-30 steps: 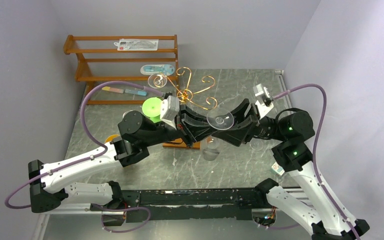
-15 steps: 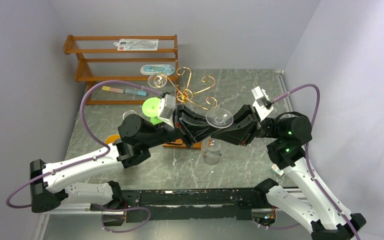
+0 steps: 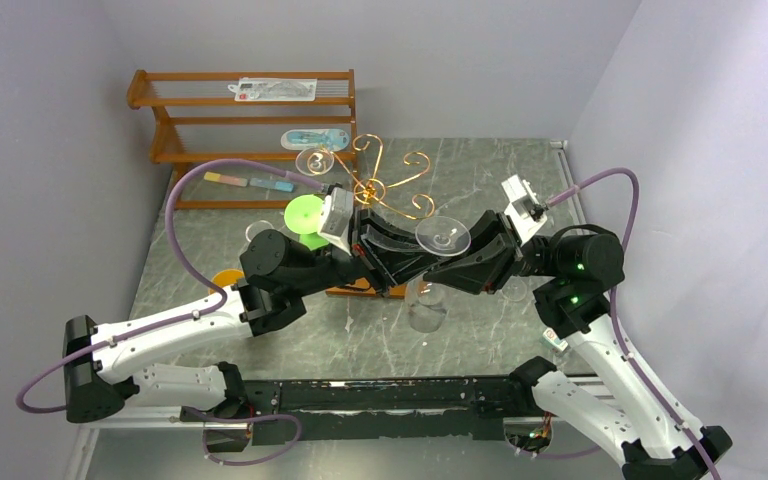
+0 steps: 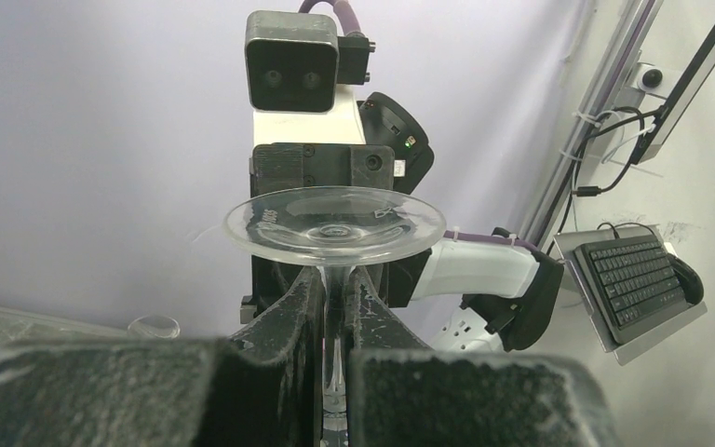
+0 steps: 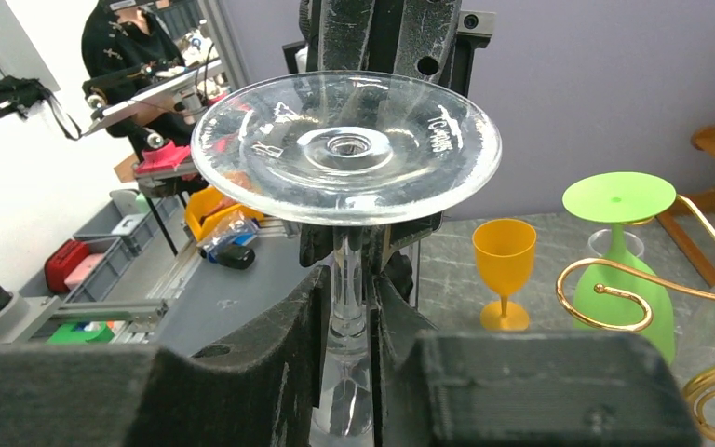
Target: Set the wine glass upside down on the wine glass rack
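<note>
Logging the grip first. My left claw is pinched narrow on the stem of the wine glass, gripping it below the round foot. My right claw comes in from the opposite side and is around the same stem, not yet closed on it, also under the foot. The two claws meet nose to nose with the stem between them.

The glass is upside down: the foot is on top, flat and level, and the bowl hangs underneath, above the grey table. From overhead I cannot tell whether the bowl touches the table.

Beyond the claws stands the rack, gold wire scrolls on a post. The held glass is on its near right side, close to a scroll but hooked on none. The rack's wooden base shows under my left claw.

On the rack's left side a green glass sits inverted, beside a gold curl. Another clear glass is at the far left scroll. An orange goblet stands upright on the table, apart from the rack. Farthest back, a brown shelf stands against the wall.
</note>
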{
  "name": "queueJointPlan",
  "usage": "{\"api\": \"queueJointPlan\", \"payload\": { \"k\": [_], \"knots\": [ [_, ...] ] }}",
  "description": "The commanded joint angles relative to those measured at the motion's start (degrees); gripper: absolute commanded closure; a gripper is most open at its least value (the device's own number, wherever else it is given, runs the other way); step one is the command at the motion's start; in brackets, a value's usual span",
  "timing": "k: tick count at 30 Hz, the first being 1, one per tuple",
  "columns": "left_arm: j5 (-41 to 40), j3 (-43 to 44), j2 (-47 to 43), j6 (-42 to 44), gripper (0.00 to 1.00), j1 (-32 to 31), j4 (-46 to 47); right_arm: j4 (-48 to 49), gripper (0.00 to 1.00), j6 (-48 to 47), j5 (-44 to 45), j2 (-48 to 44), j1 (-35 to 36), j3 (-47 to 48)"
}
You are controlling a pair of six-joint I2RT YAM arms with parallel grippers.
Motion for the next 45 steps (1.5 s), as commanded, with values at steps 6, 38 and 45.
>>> {"api": "queueJointPlan", "payload": {
  "k": [6,38,45],
  "knots": [
    [-2.9,0.0,-0.6,0.1,0.95,0.1,6.1,-2.1,0.99,-1.6,-1.4,-1.3,0.5,-0.6],
    [-41.5,4.7,-22.8,22.7,0.10,0.0,-37.8,-38.6,1.00,-26.4,73.2,6.8,0.4,12.5],
    [-45.1,3.5,-24.2,26.8,0.09,0.0,-38.6,-34.6,1.00,-29.0,75.9,14.3,0.4,14.0]
  ]
}}
